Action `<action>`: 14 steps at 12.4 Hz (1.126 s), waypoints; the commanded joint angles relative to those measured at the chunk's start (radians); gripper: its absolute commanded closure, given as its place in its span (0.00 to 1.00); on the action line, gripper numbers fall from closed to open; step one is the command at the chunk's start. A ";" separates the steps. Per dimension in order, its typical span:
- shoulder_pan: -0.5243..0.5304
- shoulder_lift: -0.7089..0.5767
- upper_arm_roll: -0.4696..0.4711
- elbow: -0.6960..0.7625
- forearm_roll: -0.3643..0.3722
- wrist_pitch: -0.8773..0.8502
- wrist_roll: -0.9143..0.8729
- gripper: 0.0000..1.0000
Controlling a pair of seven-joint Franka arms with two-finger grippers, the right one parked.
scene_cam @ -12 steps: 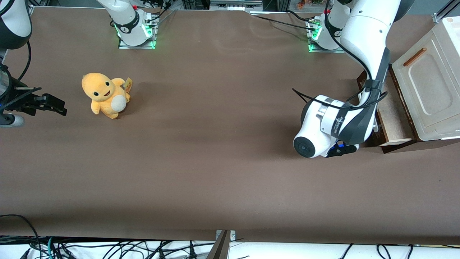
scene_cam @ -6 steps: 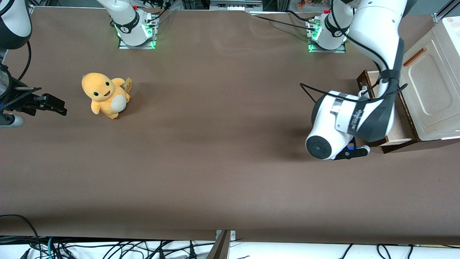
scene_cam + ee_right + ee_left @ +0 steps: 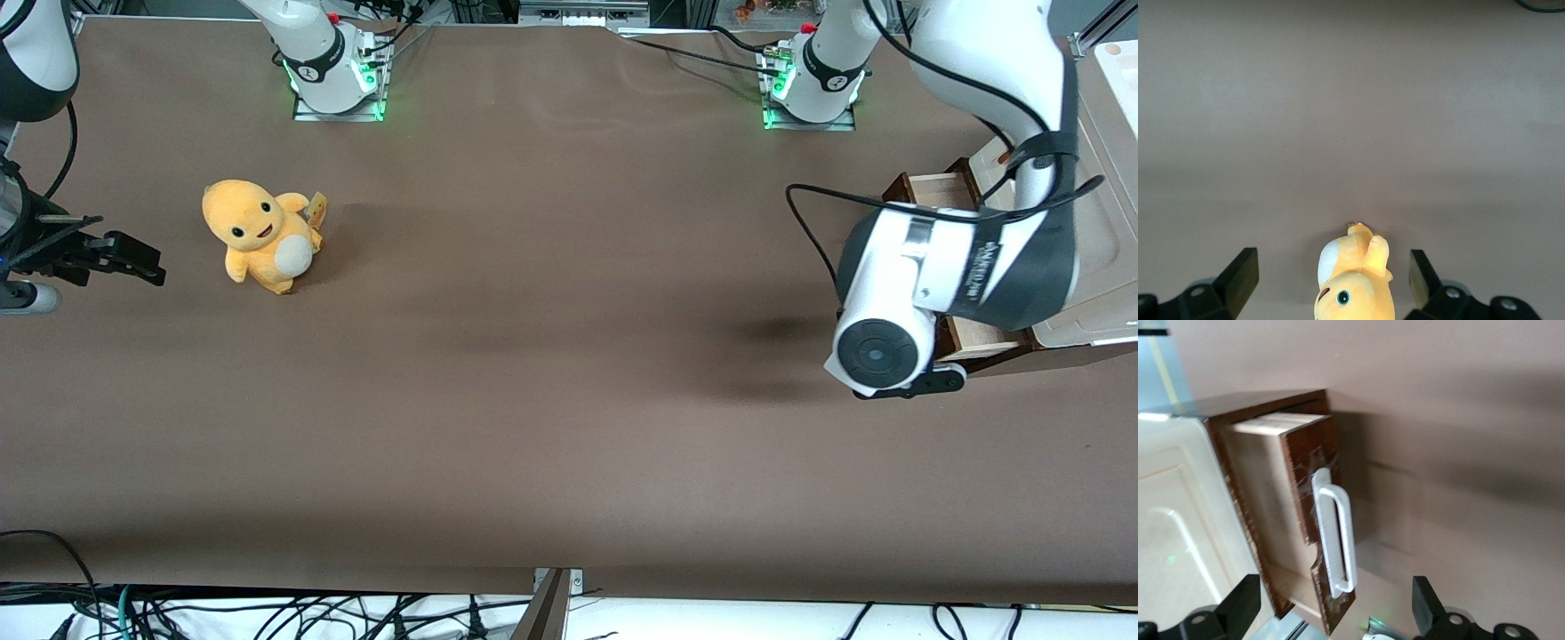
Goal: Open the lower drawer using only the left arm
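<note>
The lower drawer [image 3: 1298, 520] stands pulled out of its cabinet at the working arm's end of the table. The gripper [image 3: 1331, 620] hangs above its handle [image 3: 1335, 533], fingers apart, holding nothing, evidently released.

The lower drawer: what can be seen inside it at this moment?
The lower drawer is pulled out; only pale beige tray walls show, with no item visible. The left arm covers most of its inside. The open end effector hovers in front of the white handle.
</note>
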 commanded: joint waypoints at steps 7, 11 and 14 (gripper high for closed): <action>0.129 -0.101 0.014 -0.010 -0.240 0.158 0.236 0.00; 0.151 -0.134 0.040 -0.027 -0.318 0.240 0.260 0.00; 0.151 -0.160 0.089 -0.053 -0.394 0.277 0.279 0.00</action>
